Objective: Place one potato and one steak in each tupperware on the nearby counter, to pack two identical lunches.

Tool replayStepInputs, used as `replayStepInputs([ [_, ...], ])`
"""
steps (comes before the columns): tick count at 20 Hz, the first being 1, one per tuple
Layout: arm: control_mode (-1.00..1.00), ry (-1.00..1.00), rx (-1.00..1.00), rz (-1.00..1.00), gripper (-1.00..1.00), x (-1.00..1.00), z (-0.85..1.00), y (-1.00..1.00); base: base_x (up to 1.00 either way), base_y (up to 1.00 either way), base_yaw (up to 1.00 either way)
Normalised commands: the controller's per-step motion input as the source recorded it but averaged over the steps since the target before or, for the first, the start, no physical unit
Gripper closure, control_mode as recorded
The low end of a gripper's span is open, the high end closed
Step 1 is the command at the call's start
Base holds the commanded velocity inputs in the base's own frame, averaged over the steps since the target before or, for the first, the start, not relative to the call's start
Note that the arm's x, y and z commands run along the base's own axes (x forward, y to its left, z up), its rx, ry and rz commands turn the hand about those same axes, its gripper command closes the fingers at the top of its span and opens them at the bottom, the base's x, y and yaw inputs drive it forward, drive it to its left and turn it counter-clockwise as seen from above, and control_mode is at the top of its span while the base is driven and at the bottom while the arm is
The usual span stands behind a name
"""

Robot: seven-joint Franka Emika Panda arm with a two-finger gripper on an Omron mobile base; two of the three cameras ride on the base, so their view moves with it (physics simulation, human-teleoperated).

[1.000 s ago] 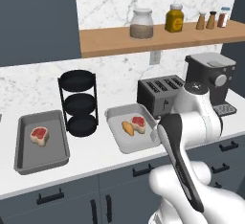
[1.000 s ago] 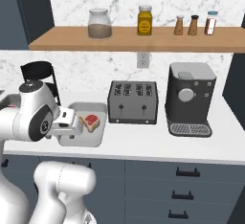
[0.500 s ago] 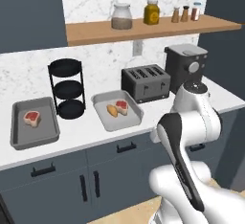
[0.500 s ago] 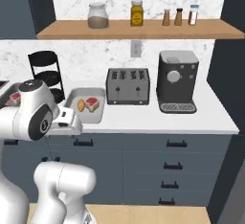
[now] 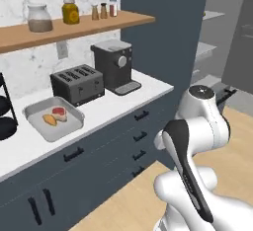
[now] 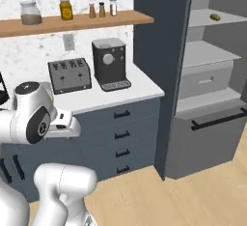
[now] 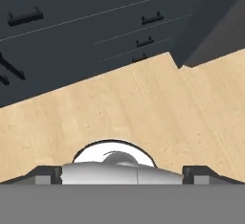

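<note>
On the white counter [image 5: 118,104] a grey tupperware [image 5: 69,108] holds one potato [image 5: 49,120] and one steak [image 5: 59,112] side by side. My gripper [image 7: 123,175] hangs low in front of the dark drawers, facing the wooden floor, well to the right of the tupperware. Its two fingertips [image 7: 48,173] stand wide apart with nothing between them, so it is open. In the right base view the counter [image 6: 137,87] runs behind my arm, and a small brown potato-like lump [image 6: 214,16] lies on a high shelf at the far right.
A toaster [image 5: 78,83] and a coffee machine [image 5: 114,64] stand behind the tupperware. Jars line the wooden wall shelf [image 5: 74,27]. A tall dark cabinet [image 6: 161,51] ends the counter, with grey shelving [image 6: 212,56] and a handled door beyond. Part of a black rack [image 5: 5,119] shows at left.
The base has turned and driven right, so the whole scene slid left. The left tupperware and most of the black rack left view, and the tall cabinet and shelving came in. The gripper stayed open.
</note>
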Motion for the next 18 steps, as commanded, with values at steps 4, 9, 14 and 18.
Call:
replayStepInputs([
  [4, 1.0, 0.0, 0.0, 0.0, -1.0, 0.0, 0.0, 0.0, 0.32, -0.76, -0.61],
  [9, 1.0, 0.0, 0.0, 0.0, -1.0, 0.0, 0.0, 0.0, 0.78, -0.99, -0.19],
  [14, 1.0, 0.0, 0.0, 0.0, -1.0, 0.0, 0.0, 0.0, 0.67, -1.0, 0.16],
  [18, 1.0, 0.0, 0.0, 0.0, -1.0, 0.0, 0.0, 0.0, 0.37, -1.0, 0.25],
])
